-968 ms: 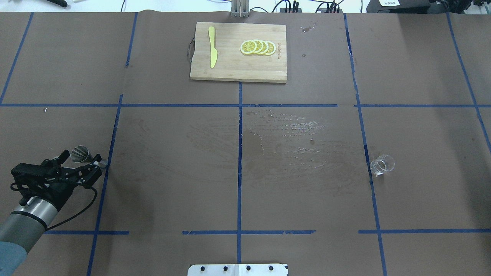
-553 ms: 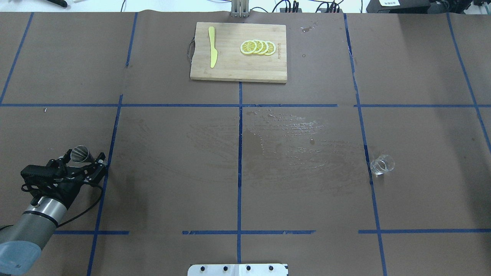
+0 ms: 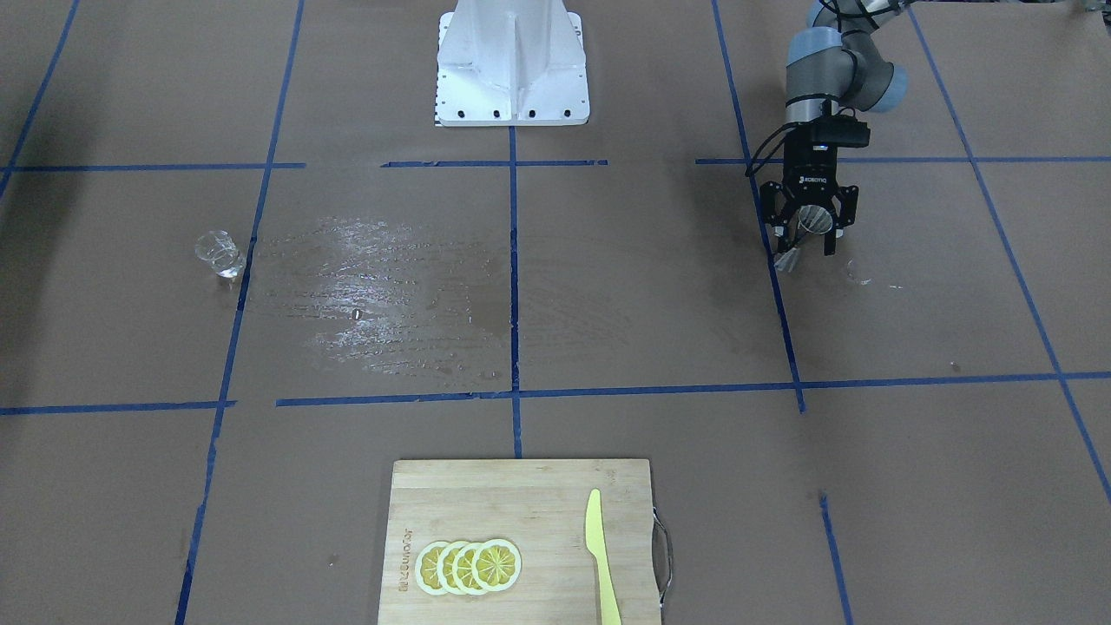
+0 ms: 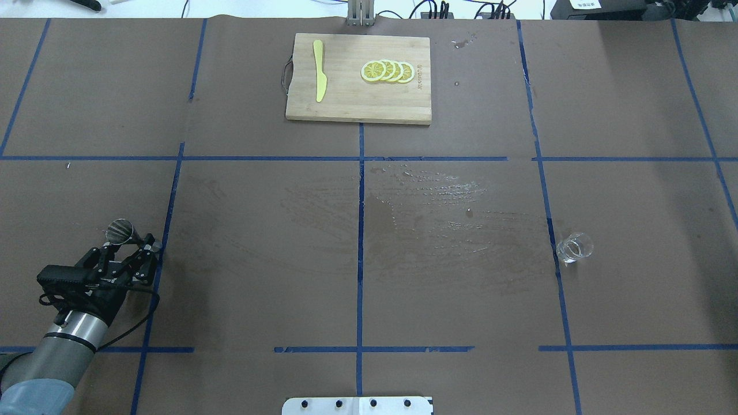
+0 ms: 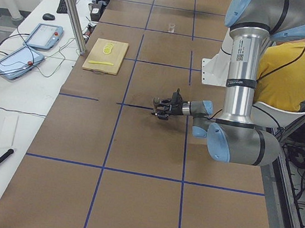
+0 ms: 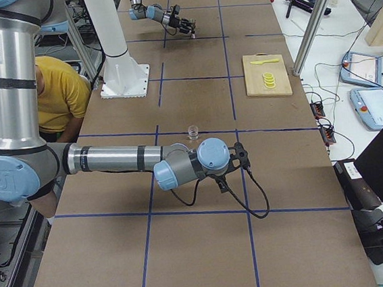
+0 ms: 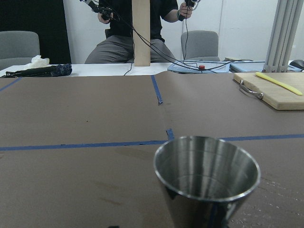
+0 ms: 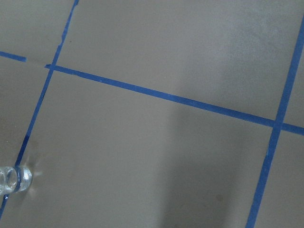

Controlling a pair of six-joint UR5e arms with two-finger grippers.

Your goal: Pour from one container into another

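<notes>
The table (image 4: 461, 300), papered brown and gridded with blue tape, carries everything. The left arm (image 4: 52, 351) comes in at the robot's near left corner; the right arm (image 6: 105, 158) shows plainly only in the right-end view, low over the near right part of the table. At the far middle lies a cutting board (image 4: 346, 104) with lemon slices (image 4: 387, 71) and a yellow knife (image 4: 319, 70). A wet patch (image 4: 438, 190) shines across the centre.

The left gripper (image 4: 130, 245) has its jaws spread. The jigger (image 4: 120, 231) stands upright, mouth up, just ahead of and between the fingertips, and nothing shows them pressing on it; in the left wrist view the jigger fills the lower middle. For the right gripper (image 6: 236, 159), I cannot tell whether it is spread or closed. Its wrist camera shows no fingers, only the glass cup (image 8: 10, 179) at the lower left edge.

That glass cup stands alone at the right, beside a tape line, well apart from the jigger; whether it holds liquid is too faint to tell.

By my reading the pour has not begun, and the step in hand is still getting the two vessels ready. Next, the glass cup must be gripped and the two brought together; the lip then has to sit right over the jigger's small mouth, tipped slowly, or the wet patch grows.
</notes>
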